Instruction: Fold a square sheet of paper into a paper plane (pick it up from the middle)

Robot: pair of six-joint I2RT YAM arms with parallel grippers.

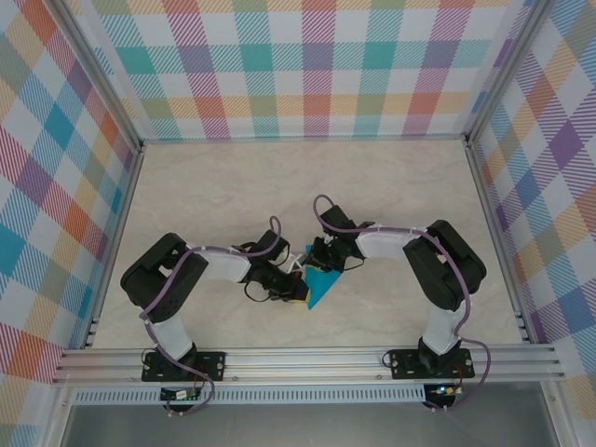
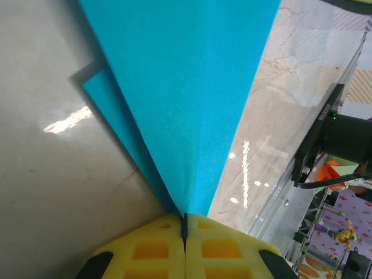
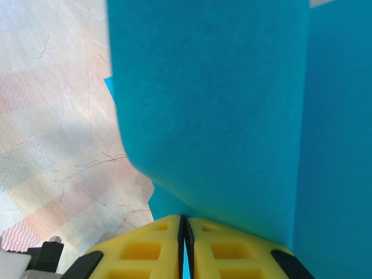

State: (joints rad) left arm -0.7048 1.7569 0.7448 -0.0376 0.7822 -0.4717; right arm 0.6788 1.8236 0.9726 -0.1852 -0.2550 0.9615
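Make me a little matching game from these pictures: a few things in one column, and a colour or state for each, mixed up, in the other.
Things:
1. sheet of paper
2. left end effector
3. table
4. walls

Colour or state:
a. yellow-padded, clamped shut
b. plaid in many colours
c. teal-blue, folded to a point
d. pale marble pattern

Pairs: 1-c, 2-a, 3-d, 4-b
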